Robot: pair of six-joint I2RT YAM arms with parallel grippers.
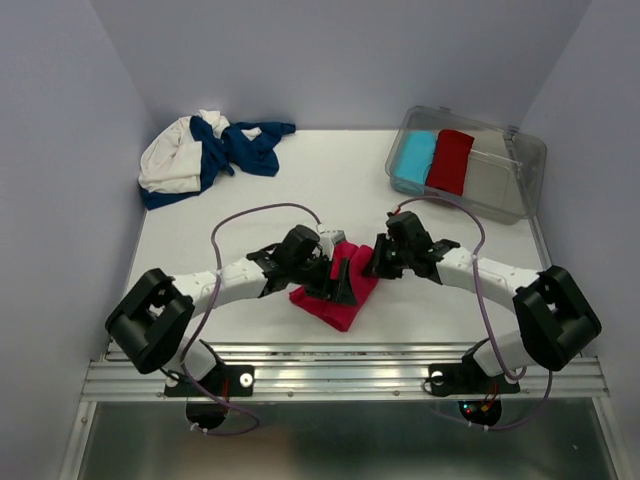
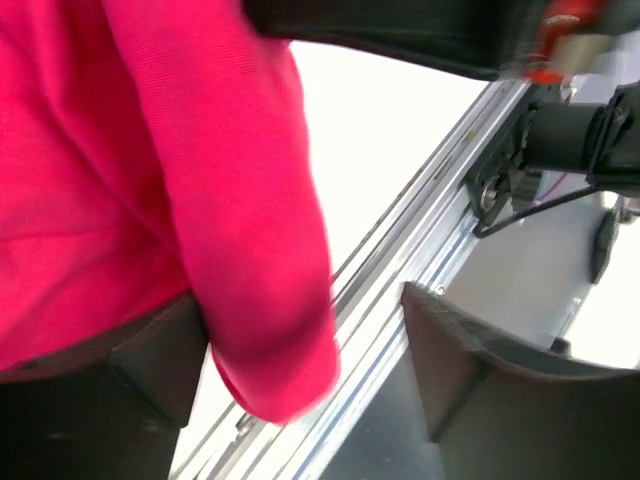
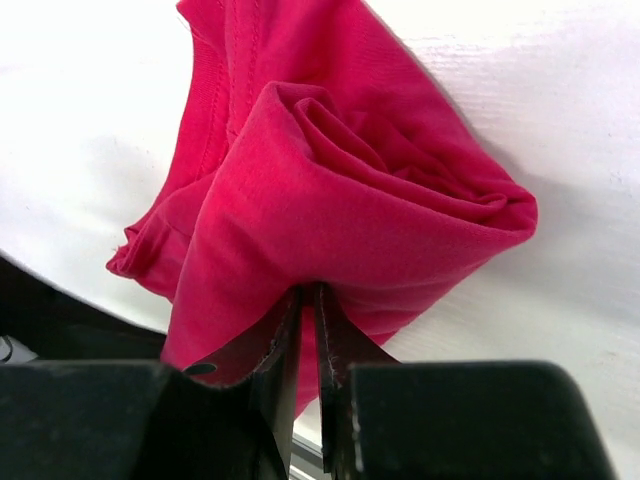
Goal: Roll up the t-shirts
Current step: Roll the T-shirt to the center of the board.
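The bright pink-red t-shirt (image 1: 338, 296) lies partly rolled on the white table between the two arms. My right gripper (image 3: 308, 300) is shut on a fold at the end of the roll (image 3: 350, 210), and the cloth bulges over its fingertips. My left gripper (image 2: 305, 350) stands open, its jaws wide apart. The pink-red cloth (image 2: 240, 230) hangs against the left finger (image 2: 150, 365), while the right finger (image 2: 450, 350) is bare. From above, the left gripper (image 1: 338, 277) sits over the shirt's middle and the right gripper (image 1: 374, 262) at its right edge. Navy and cream-white t-shirts (image 1: 205, 152) lie heaped at the back left.
A clear plastic bin (image 1: 500, 170) at the back right holds a light-blue roll (image 1: 414, 157) and a darker red roll (image 1: 450, 161). The metal rail (image 1: 340, 365) runs along the table's near edge, just below the shirt. Purple cables loop over both arms.
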